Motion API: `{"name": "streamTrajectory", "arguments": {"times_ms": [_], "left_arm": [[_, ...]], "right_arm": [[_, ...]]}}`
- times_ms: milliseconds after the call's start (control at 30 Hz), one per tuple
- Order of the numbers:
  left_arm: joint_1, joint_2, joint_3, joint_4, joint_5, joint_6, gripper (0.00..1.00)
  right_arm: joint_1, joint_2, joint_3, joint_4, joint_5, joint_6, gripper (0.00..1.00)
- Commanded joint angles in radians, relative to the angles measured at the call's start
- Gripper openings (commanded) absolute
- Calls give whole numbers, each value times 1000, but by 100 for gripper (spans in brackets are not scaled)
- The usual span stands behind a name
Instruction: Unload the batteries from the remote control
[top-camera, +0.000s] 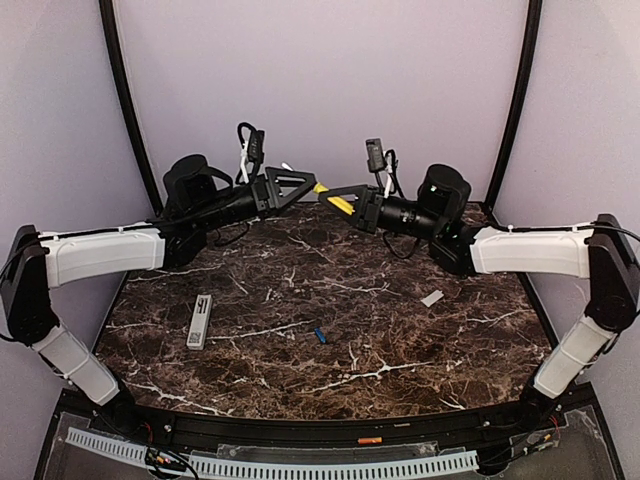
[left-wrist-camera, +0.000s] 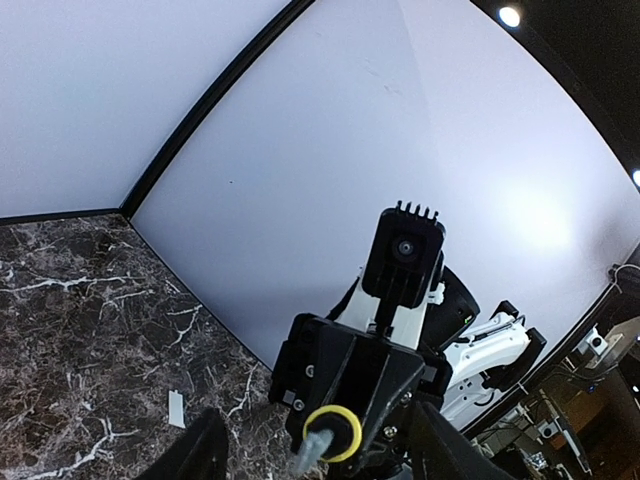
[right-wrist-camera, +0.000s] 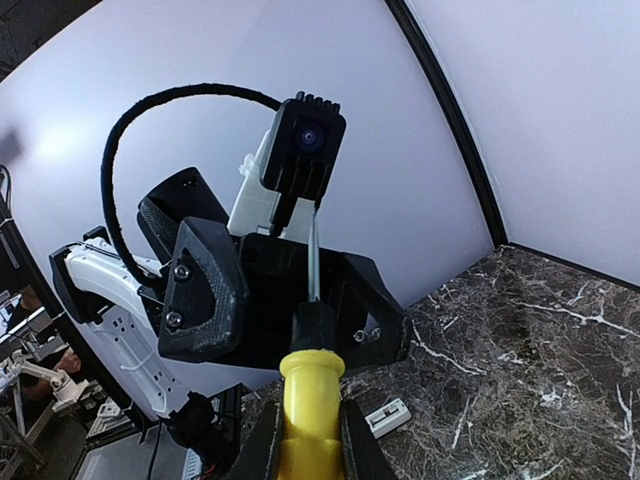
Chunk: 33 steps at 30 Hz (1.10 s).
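Note:
The remote control (top-camera: 200, 320) lies on the marble table at the left; it also shows in the right wrist view (right-wrist-camera: 388, 415). One small blue battery (top-camera: 320, 335) lies near the table's middle. Both grippers hang high over the far side, facing each other. My right gripper (top-camera: 348, 206) is shut on the yellow stick tool (top-camera: 335, 198), whose yellow handle (right-wrist-camera: 312, 400) sits between its fingers. The tool's thin shaft points into my left gripper (top-camera: 303, 186), which is open, its fingers wide on either side of the shaft (left-wrist-camera: 318, 448).
A small flat white lid piece (top-camera: 432, 298) lies at the right of the table and shows in the left wrist view (left-wrist-camera: 176, 408). Black frame posts stand at the back corners against the pale walls.

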Motion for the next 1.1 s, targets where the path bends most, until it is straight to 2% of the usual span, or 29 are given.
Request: {"name": "streamTrajectory", "arguments": {"times_ms": [0,133,267,333,467,500,567,633,667,833,933,1033,1067], "left_arm": [[6,26,33,88,37,-34,55],[5,52,50,118,37,-55,37],[7,69,69,119,47,-65,5],[4,74,77,111,54,-66,1],[5,71,80,90,64,-58,0],[6,64,83,67,64,-52,0],[6,53,96,0,58,-26,0],[6,38,115,-86,43,15,0],[7,26,127,-116,38,47,0],[25,-20,167,-370,-19,159,0],[48,-41,200,-530,-40,227,0],[67,-46,265,-704,-94,326,0],[74,-44,284,-813,-123,349,0]], "right_arm": [[-8,26,34,67,-51,25,0],[-8,39,38,84,-73,40,0],[-8,38,36,86,-73,41,0],[-8,36,36,84,-72,41,0],[-8,35,46,32,-75,23,0],[-8,34,54,2,-73,12,3],[-8,30,66,-55,-72,-20,18],[-8,21,80,-134,-61,-65,41],[-8,14,86,-180,-50,-88,48],[-13,-48,72,-389,17,-217,79],[-20,-90,47,-479,61,-274,87],[-31,-134,4,-550,110,-318,91],[-34,-147,-7,-569,127,-329,91]]}}
